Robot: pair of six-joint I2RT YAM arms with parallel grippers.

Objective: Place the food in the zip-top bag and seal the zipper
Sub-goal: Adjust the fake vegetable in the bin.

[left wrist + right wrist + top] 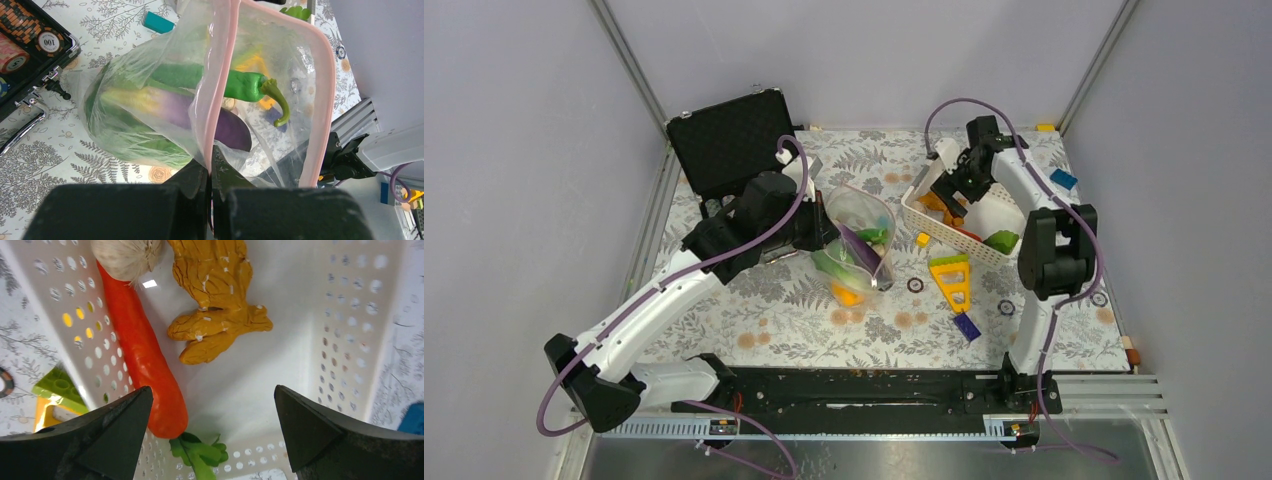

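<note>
The left tool (210,167) is shut tight on the pink zipper (222,75) of the zip-top bag (125,95). The bag's mouth gapes open. Inside it lie a long green pepper (235,84) and a purple eggplant (225,127). The bag sits in the middle of the tabletop (804,320), left of the white basket (350,315). The right tool (212,390) is wide open and holds nothing. It hangs inside the basket, over a red carrot (140,355) and an orange ginger piece (215,300) lying side by side.
</note>
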